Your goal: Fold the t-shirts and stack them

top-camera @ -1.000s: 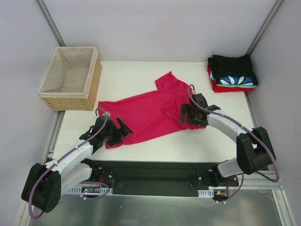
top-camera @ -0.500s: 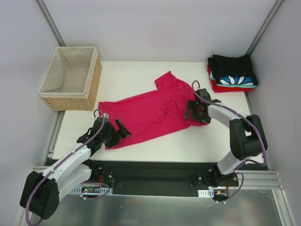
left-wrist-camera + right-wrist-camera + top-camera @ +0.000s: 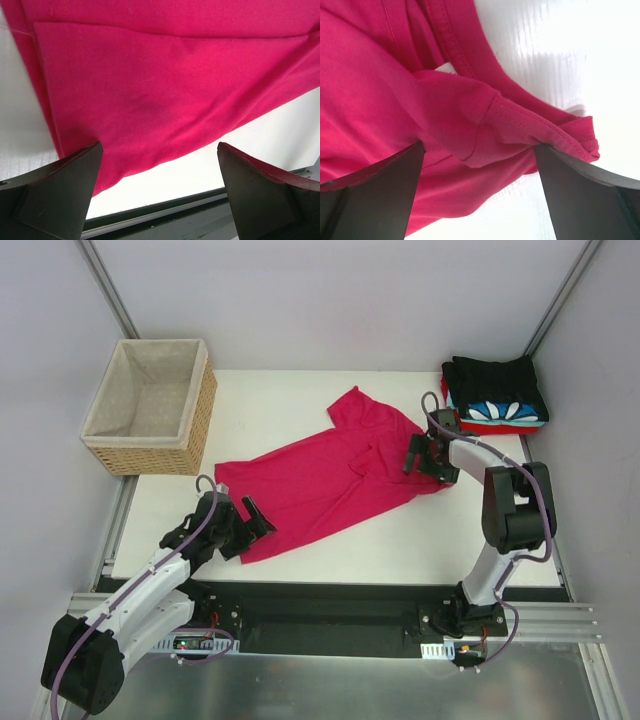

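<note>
Right jaws have slid farther back and the pink tee (image 3: 320, 480) has shifted its right side along with them. Nearest the arm bases, left jaws sit wide open over the tee's near-left hem corner, nothing pinched. Tee lies spread diagonally on the tabletop (image 3: 400, 540). Right jaws gape open too, straddling its bunched right edge. Folded stack (image 3: 495, 395) sits just past that edge, basket (image 3: 150, 405) beyond the tee's left end.
</note>
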Controlling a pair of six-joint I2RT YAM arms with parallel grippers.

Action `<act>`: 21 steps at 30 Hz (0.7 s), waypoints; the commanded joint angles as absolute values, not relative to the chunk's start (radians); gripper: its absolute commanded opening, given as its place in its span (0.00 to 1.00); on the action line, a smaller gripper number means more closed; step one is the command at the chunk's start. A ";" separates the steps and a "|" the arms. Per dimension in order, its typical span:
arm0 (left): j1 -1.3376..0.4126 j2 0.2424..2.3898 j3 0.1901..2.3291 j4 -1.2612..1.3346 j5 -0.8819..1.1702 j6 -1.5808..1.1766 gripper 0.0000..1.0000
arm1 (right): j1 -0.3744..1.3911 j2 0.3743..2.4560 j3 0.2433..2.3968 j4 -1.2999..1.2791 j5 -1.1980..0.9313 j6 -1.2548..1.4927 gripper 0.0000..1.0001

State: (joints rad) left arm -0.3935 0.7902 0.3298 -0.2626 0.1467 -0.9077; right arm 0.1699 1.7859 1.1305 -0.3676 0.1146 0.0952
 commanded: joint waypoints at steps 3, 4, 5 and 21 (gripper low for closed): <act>-0.399 0.778 0.334 -0.285 0.121 -0.888 0.99 | 0.149 1.793 1.233 -0.399 0.057 0.071 0.97; -0.399 0.779 0.336 -0.288 0.123 -0.888 0.99 | 0.150 1.781 1.232 -0.399 0.034 0.077 0.96; -0.399 0.779 0.337 -0.288 0.121 -0.885 0.99 | 0.155 1.740 1.226 -0.393 0.025 0.084 0.96; -0.399 0.778 0.368 -0.290 0.124 -0.885 0.99 | 0.261 1.591 1.154 -0.405 0.043 0.103 0.97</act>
State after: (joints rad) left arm -0.3935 0.7898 0.3412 -0.2760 0.1455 -0.8982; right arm 0.2653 1.5593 1.1828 -0.4030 0.0383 0.0925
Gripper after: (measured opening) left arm 0.992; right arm 0.966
